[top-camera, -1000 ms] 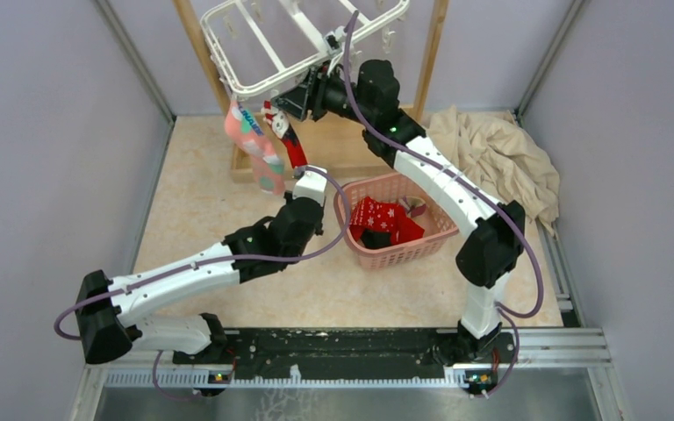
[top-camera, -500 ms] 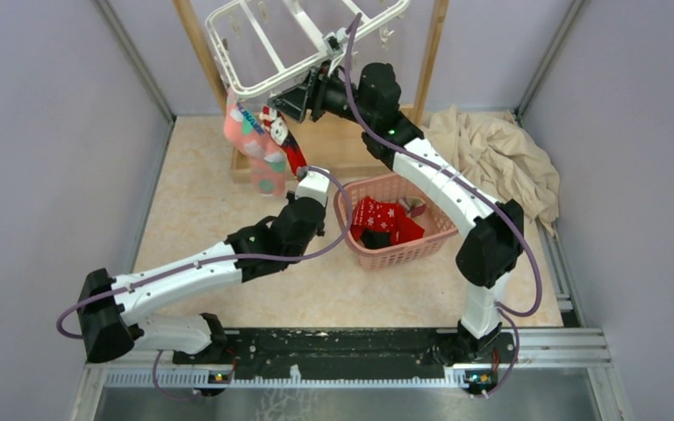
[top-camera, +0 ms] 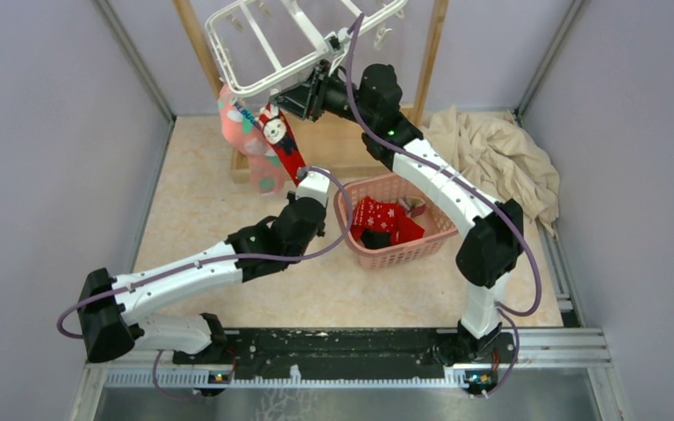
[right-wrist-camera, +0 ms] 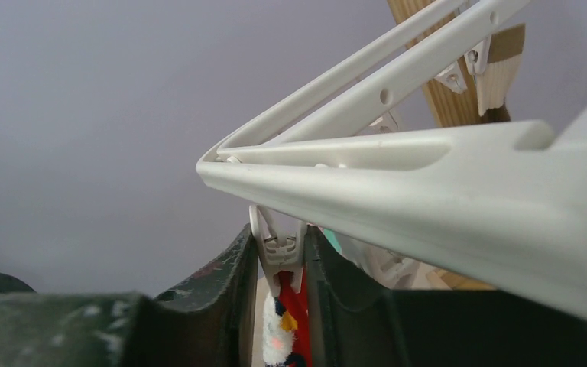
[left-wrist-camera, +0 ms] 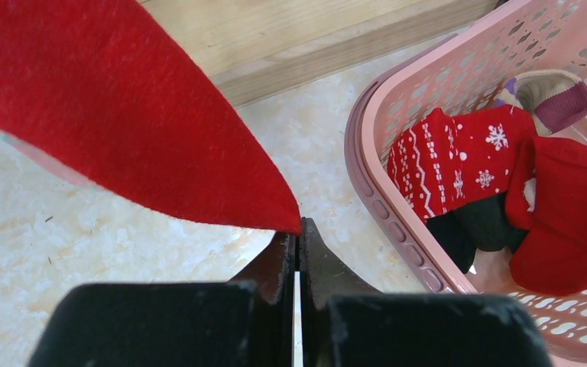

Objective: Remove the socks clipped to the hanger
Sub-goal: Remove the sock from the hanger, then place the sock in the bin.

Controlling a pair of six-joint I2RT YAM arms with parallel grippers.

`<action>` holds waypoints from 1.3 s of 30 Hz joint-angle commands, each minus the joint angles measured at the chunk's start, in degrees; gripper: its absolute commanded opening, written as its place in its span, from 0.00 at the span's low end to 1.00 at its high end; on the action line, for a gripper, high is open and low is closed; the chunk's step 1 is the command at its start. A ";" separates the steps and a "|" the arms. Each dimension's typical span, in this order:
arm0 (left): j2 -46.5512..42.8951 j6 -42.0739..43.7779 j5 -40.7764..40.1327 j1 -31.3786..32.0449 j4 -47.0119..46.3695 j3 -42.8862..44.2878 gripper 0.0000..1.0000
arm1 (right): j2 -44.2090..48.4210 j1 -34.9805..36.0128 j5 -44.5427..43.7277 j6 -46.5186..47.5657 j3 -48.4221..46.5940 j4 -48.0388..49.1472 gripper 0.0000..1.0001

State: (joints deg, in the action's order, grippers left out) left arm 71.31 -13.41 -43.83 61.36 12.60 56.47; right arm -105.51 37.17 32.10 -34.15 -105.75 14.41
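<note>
A white hanger (top-camera: 228, 66) hangs tilted at the top, seen from below as thick bars (right-wrist-camera: 397, 183). A red sock (top-camera: 283, 140) with a white cartoon figure hangs from one of its clips (right-wrist-camera: 277, 248) and stretches taut down to my left gripper (top-camera: 304, 178). That gripper (left-wrist-camera: 299, 233) is shut on the sock's red tip (left-wrist-camera: 122, 115). My right gripper (right-wrist-camera: 279, 241) presses both sides of the clip, just under the hanger's front corner (top-camera: 285, 95). A pink sock (top-camera: 241, 132) hangs behind the red one.
A pink lattice basket (top-camera: 395, 250) right of the left gripper holds red, black and striped socks (left-wrist-camera: 443, 164). Wooden posts (top-camera: 195, 44) and a wooden base (top-camera: 342, 145) carry the hanger. Crumpled beige cloth (top-camera: 500, 158) lies at the right. Walls close both sides.
My right jaws have closed in onto the clip. The red sock has turned its cartoon face more to the camera, and the pink sock has swung left.
</note>
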 commanded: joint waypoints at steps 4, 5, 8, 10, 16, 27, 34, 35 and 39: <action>0.09 -0.65 0.68 0.03 0.67 0.93 0.00 | 1.72 -0.26 -0.54 -0.44 -0.19 5.85 0.01; 0.05 -0.65 0.60 -0.01 0.65 0.93 0.00 | 1.73 -0.25 -0.54 -0.47 -0.04 5.97 0.00; -0.05 -0.68 0.64 0.03 0.66 0.92 0.00 | 1.76 -0.28 -0.54 -0.50 0.34 6.02 0.00; -0.21 -0.65 1.03 0.06 0.78 1.12 0.00 | 1.94 -0.30 -0.94 0.02 0.65 5.22 0.00; -1.69 -1.80 1.30 1.30 3.24 2.33 0.00 | 2.30 -0.30 -4.57 3.51 0.77 -2.01 0.02; -5.53 -0.44 5.83 3.00 1.71 5.05 0.00 | 9.24 -0.42 -7.66 5.67 11.03 -3.44 0.68; -5.21 2.08 10.06 2.97 0.87 11.68 0.00 | 19.30 -1.10 -10.35 6.18 20.99 -4.67 0.98; -4.93 2.34 10.57 2.98 0.58 12.56 0.00 | 21.00 -1.32 -10.88 6.20 22.47 -4.87 0.98; -3.60 3.41 12.70 3.04 -1.13 15.08 0.00 | 26.88 -2.85 -14.52 6.74 25.61 -8.81 0.99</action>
State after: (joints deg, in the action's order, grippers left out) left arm 66.81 -12.01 -34.57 64.03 14.52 68.07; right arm -86.15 36.34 21.80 -28.82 -81.06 6.42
